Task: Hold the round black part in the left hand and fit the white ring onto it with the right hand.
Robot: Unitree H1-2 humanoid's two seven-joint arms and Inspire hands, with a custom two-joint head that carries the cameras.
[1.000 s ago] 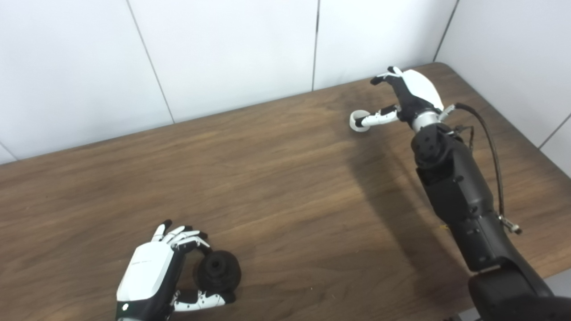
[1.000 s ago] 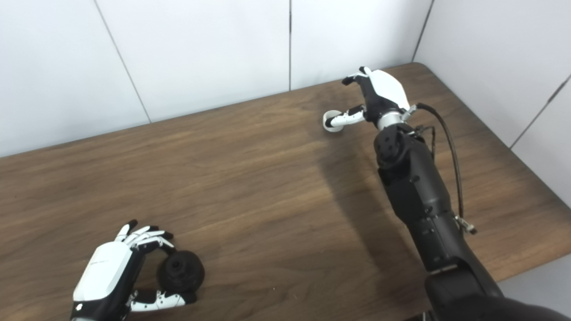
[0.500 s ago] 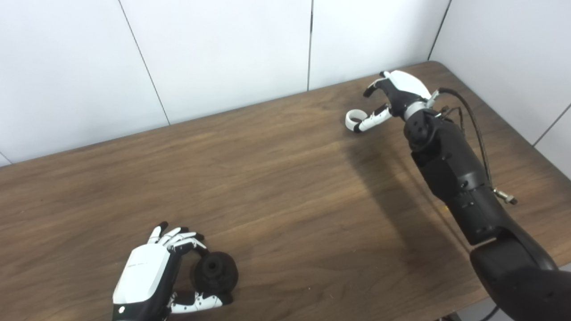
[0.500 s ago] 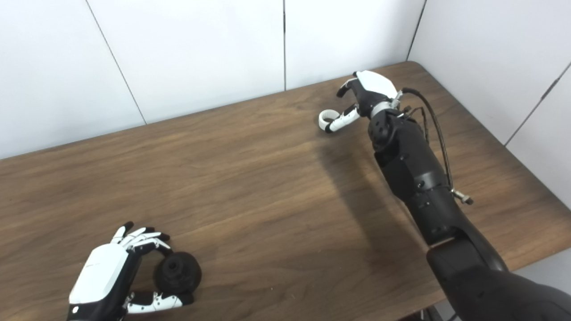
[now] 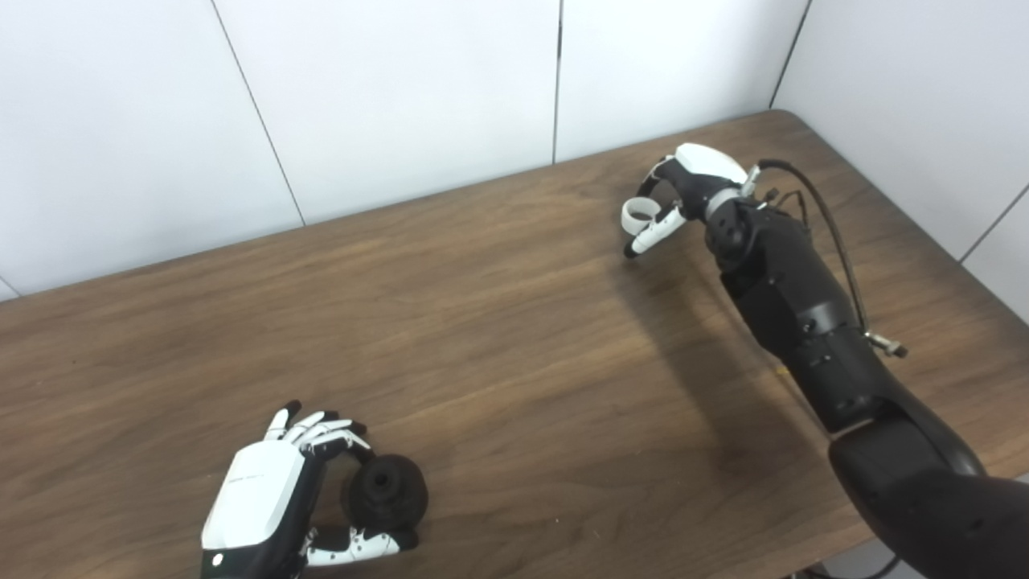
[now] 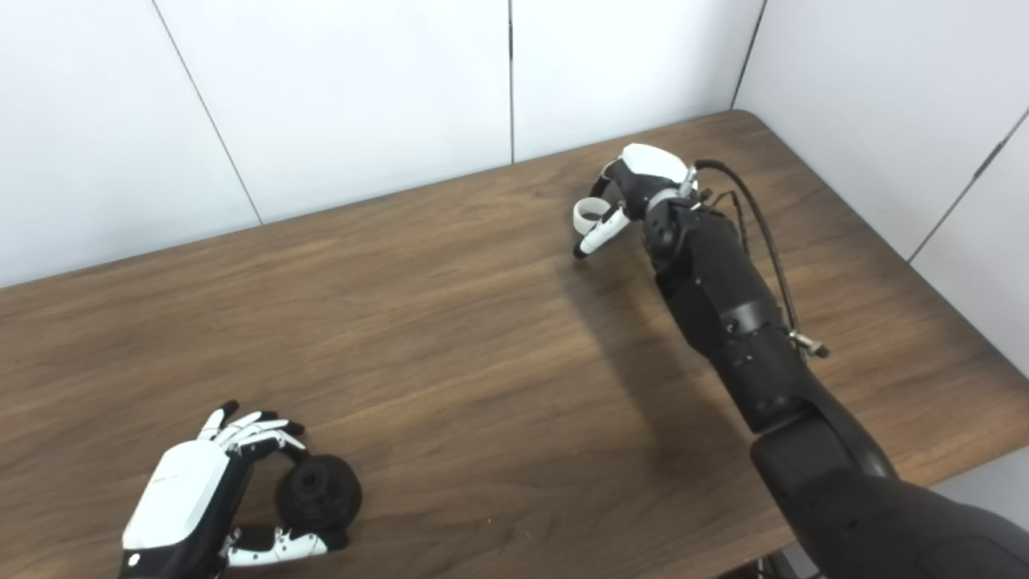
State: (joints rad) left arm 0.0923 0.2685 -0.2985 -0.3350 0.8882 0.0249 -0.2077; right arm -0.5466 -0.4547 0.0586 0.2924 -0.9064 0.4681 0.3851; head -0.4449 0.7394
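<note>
The round black part (image 5: 384, 492) with a hole in its middle rests on the table near the front left. My left hand (image 5: 269, 492) is shut on it, fingers over its far side and thumb under its near side. At the back right lies the small white ring (image 5: 638, 212). My right hand (image 5: 683, 181) is bent down over it, the curled fingers (image 5: 648, 183) touching its far side and the thumb (image 5: 649, 236) lying against its near side. I cannot tell whether the ring is off the table.
The brown wooden table (image 5: 498, 338) spans the view. White wall panels (image 5: 402, 96) close off the back and the right side. My right arm (image 5: 804, 314) stretches over the table's right part, with a black cable (image 5: 836, 233) looping beside it.
My right hand has tipped down and curled its fingers around the white ring, with the thumb swung in beside it. The left hand and the black part have stayed put.
</note>
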